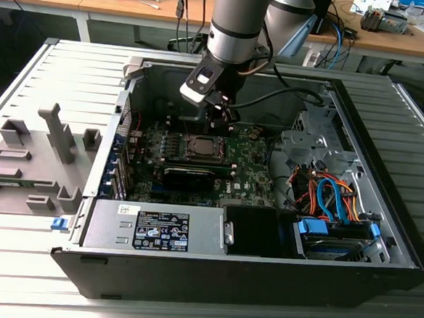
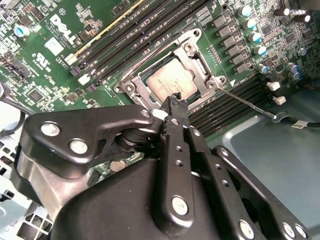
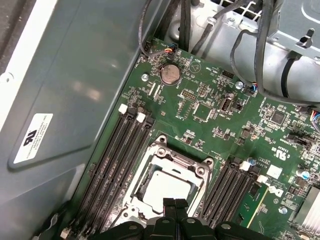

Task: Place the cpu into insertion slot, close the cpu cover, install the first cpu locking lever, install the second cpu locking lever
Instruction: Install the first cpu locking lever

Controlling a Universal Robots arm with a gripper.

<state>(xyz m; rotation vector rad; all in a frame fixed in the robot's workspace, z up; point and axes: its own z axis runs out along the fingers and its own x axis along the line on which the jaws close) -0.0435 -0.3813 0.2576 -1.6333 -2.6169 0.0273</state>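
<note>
The cpu (image 2: 167, 82) lies in its socket on the green motherboard (image 1: 248, 169), its pale metal top showing through the square opening of the cpu cover (image 2: 196, 56). The cover is flat over the chip in both wrist views, with the cpu (image 3: 165, 189) framed by the cpu cover (image 3: 167, 149). A thin locking lever (image 2: 247, 103) sticks out sideways from the socket's corner over the memory slots and ends in a hooked handle. My gripper (image 2: 175, 99) hangs just above the socket's edge with its black fingertips (image 3: 170, 203) pressed together and nothing between them. In the exterior view my gripper (image 1: 220, 119) is above the socket (image 1: 202, 147).
A long black card (image 1: 189, 175) lies just in front of the socket. The power supply (image 1: 156, 228), a drive bay with blue tabs (image 1: 338, 233) and coloured cables (image 1: 326, 196) crowd the case. Memory slots (image 3: 115, 160) flank the socket. A grey fixture (image 1: 23, 160) sits outside the case.
</note>
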